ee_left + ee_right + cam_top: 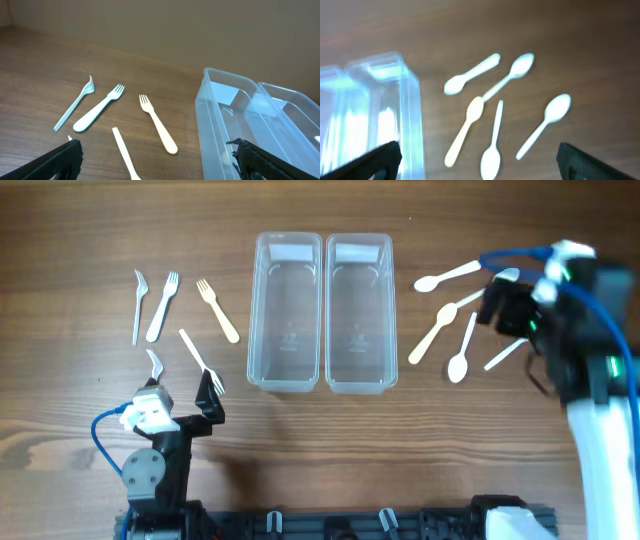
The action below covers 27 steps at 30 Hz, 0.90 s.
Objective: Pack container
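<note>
Two clear, empty plastic containers stand side by side, the left one (287, 310) and the right one (358, 310). Several forks lie left of them, among them a cream fork (217, 309) (159, 124), a white fork (162, 307) (99, 107) and a clear fork (139, 305) (75, 102). Several spoons lie right of them, among them a cream spoon (433, 333) (465, 130) and a white spoon (461, 350) (492, 145). My left gripper (185, 395) (157, 170) is open and empty above a thin white fork (200, 358) (125, 152). My right gripper (510, 305) (480, 170) is open and empty above the spoons.
The wooden table (80, 240) carries everything. The left container's wall (215, 125) lies close to my left gripper's right finger. The right container's edge (410, 115) sits left of the spoons in the right wrist view. The right wrist view is blurred.
</note>
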Available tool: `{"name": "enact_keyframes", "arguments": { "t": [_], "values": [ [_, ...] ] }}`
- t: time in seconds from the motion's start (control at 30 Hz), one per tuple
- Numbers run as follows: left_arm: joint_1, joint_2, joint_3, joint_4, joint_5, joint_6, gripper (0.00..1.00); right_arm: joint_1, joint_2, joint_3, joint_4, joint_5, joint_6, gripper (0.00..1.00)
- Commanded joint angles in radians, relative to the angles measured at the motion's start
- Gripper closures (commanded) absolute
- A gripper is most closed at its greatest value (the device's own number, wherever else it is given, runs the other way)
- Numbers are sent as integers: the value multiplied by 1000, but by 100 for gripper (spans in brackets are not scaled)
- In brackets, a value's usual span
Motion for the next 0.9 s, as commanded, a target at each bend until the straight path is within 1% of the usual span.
{"name": "enact_keyframes", "arguments": {
  "t": [0.0, 0.1, 0.17, 0.23, 0.27, 0.3, 0.43, 0.53, 0.57, 0.7, 0.8, 0.87],
  "values": [
    [8, -7, -5, 0, 8, 16, 0, -3, 197, 35, -44, -62, 13, 0],
    [8, -7, -5, 0, 8, 16, 0, -3, 322, 32, -73, -62, 10, 0],
    [8, -7, -5, 0, 8, 16, 0, -3, 401, 9, -89, -62, -36, 24],
    [8, -7, -5, 0, 8, 16, 0, -3, 447, -2, -97, -46, -36, 48],
    [8, -7, -5, 0, 8, 16, 0, -3, 474, -16, -93, -43, -22, 56],
    [8, -7, -5, 0, 8, 16, 0, -3, 492, -33, -85, -28, 15, 56],
    [8, -7, -5, 0, 8, 16, 0, -3, 541, -124, 2, -18, 67, 60],
    [8, -7, -5, 0, 8, 16, 0, -3, 541, -171, 47, 32, 105, 57],
    [8, -7, -5, 0, 8, 16, 0, -3, 541, -192, 79, 37, 105, 54],
    [8, -7, -5, 0, 8, 16, 0, -3, 541, -283, 217, 36, 104, 50],
    [8, -7, -5, 0, 8, 16, 0, -3, 541, -344, 331, 36, 122, 50],
    [8, -7, -5, 0, 8, 16, 0, -3, 541, -352, 368, 36, 124, 50]
  ]
}}
